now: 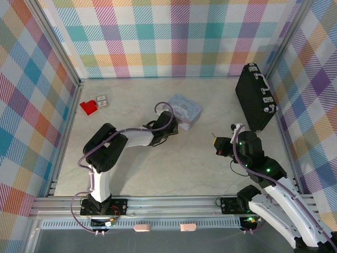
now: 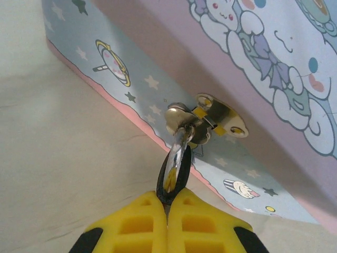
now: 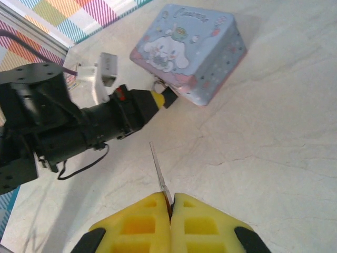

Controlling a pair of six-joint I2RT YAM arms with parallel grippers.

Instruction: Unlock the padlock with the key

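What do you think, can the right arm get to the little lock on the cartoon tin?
Probably not straight away. The left gripper is shut on a shiny metal piece at the padlock on the tin, crowding that spot. The right gripper, shut on a thin metal strip, sits apart.

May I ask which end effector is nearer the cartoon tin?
Left. The left end effector grips a metal piece at the latch of the tin; the right end effector hangs apart to its right.

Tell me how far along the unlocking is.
Done: right fingers hold the key; left fingers pinch what looks like the padlock at the clasp of the tin. In hand: the approach, key well apart from the tin. Left: insert, turn, open.
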